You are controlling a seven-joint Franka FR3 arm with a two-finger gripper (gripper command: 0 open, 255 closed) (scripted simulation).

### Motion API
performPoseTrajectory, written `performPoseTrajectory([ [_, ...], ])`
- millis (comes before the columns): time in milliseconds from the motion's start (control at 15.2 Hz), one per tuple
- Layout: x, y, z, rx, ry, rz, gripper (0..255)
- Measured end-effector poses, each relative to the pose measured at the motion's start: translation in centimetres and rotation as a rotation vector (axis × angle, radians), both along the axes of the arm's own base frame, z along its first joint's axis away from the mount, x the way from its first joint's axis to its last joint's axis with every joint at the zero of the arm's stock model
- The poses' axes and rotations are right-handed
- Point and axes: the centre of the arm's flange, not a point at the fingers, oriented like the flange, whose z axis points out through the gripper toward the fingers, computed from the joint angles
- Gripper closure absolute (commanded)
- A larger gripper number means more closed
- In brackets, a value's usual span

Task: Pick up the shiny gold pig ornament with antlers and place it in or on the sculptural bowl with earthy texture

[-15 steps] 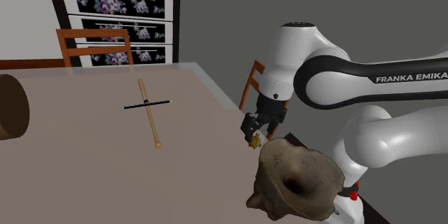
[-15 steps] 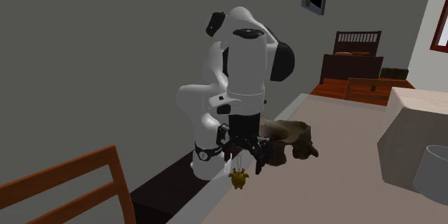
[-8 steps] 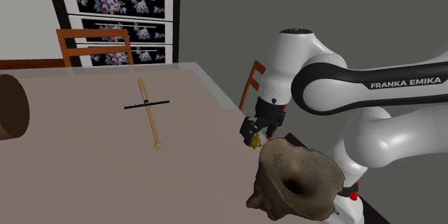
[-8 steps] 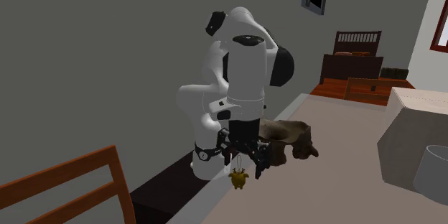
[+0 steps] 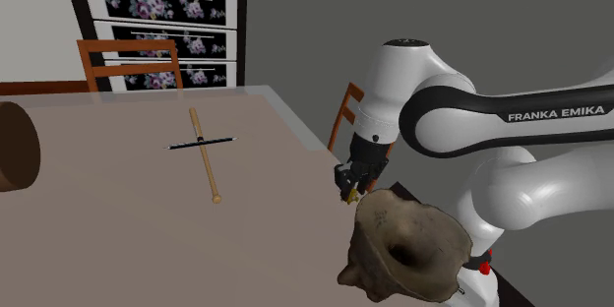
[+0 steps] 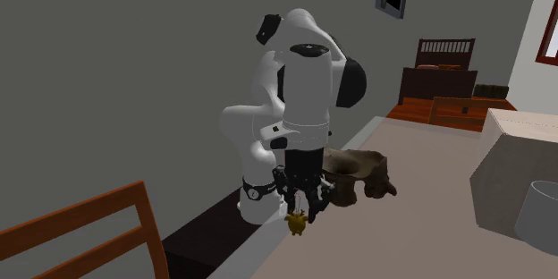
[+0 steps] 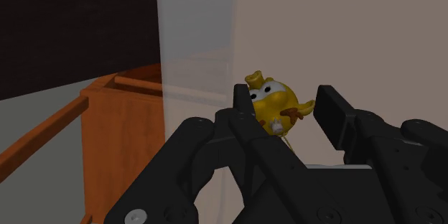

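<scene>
Arm (image 5: 423, 79) folded, elbow high, forearm dropping steeply. Wrist points down. Gripper (image 6: 302, 208) low, fingers (image 7: 240, 111) drawn in, still apart around the gold pig ornament (image 7: 274, 102).

In the shoulder view, the end effector (image 5: 348, 186) covers most of the gold pig ornament (image 5: 351, 197), leaving only a small gold sliver. In the wrist view, the ornament's lower body is hidden behind the black end effector. The rough brown bowl (image 5: 408, 246) is just above the shoulder view's bottom edge, and in the second exterior view the arm (image 6: 300, 98) hides the bowl's left part. A round brown object (image 5: 15, 148) is cropped at the shoulder view's left edge. In the second exterior view, a wooden chair (image 6: 80, 232) is cut off at lower left, and a grey cylinder (image 6: 539, 216) at the right edge.
</scene>
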Motion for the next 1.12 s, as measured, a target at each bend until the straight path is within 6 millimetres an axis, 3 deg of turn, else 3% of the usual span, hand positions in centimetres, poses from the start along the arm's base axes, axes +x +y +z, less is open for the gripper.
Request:
performPoseTrajectory([
  [330, 0.0, 0.0, 0.2, 0.000, 0.000, 0.000, 255],
  [1122, 0.0, 0.0, 6.3, 0.001, -0.001, 0.000, 255],
])
